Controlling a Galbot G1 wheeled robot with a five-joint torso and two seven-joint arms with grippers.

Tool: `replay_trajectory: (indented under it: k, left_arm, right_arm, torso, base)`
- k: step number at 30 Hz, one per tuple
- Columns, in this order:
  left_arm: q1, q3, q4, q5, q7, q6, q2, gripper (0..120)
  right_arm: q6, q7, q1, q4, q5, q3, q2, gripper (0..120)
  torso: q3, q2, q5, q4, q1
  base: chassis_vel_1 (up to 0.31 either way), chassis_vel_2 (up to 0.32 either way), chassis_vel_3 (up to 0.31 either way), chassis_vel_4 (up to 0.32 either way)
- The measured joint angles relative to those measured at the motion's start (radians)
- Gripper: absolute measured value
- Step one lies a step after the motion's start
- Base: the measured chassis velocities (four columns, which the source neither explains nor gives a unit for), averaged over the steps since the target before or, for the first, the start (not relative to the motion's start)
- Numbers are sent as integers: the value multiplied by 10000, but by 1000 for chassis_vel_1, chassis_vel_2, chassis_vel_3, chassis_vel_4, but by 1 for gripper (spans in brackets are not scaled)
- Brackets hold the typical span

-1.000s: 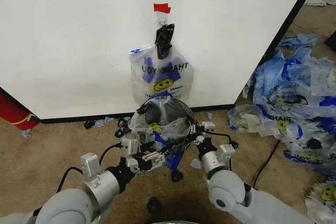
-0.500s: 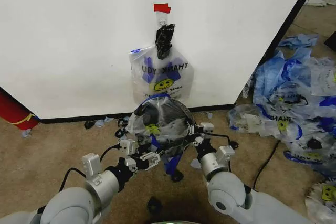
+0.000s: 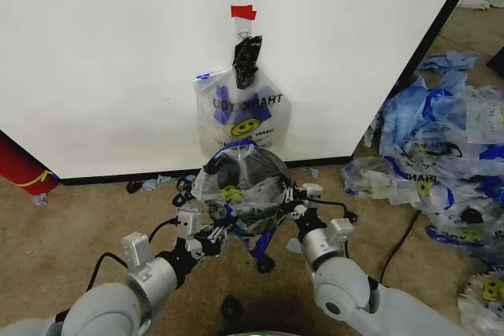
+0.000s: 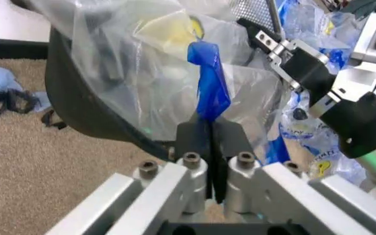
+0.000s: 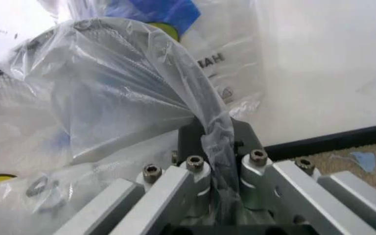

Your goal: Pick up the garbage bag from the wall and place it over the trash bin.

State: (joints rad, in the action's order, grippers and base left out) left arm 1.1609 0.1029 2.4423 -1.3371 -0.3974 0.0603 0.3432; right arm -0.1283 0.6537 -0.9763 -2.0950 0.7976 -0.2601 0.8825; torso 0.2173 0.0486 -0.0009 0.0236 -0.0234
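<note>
head view: the garbage bag (image 3: 240,186) is seen draped over the trash bin (image 3: 272,164), which stands on the carpet just before the wall (image 3: 118,60). the bag is flanked by both grippers, the left gripper (image 3: 211,235) at its near left edge and the right gripper (image 3: 294,201) at its right edge. a second smiley bag (image 3: 240,112) and a small black bag (image 3: 246,59) are hung on the wall under a red tape piece (image 3: 242,12). left wrist view: a blue handle (image 4: 209,88) of the bag is pinched between the clenched jaws of the left gripper (image 4: 210,142), with the bin's dark rim just beside. right wrist view: a twisted fold of clear film is clamped between the closed jaws of the right gripper (image 5: 218,142), the bag ballooning beyond them.
</note>
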Motion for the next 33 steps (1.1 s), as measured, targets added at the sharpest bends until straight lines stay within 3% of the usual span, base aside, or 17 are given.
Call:
replay_trajectory:
  k: [13, 28, 33]
  left_arm:
    - [431, 53, -207, 528, -54, 370, -159, 0]
    - [346, 1224, -1186, 1687, 40, 762, 615, 0]
    - [248, 1424, -1150, 1817, 51, 798, 681, 0]
  right_arm:
    - [-58, -190, -1185, -653, 511, 1235, -199, 0]
    - [-64, -267, -2055, -1093, 647, 2107, -240, 0]
    - [-66, -258, -2029, -1002, 641, 2161, -234, 0]
  torso:
    - [0, 0, 0, 2, 0]
    - [0, 0, -1, -1, 0]
    - [0, 0, 3, 0, 0]
  base:
    - [0, 0, 0, 0]
    - [0, 0, 0, 0]
    - [0, 0, 0, 0]
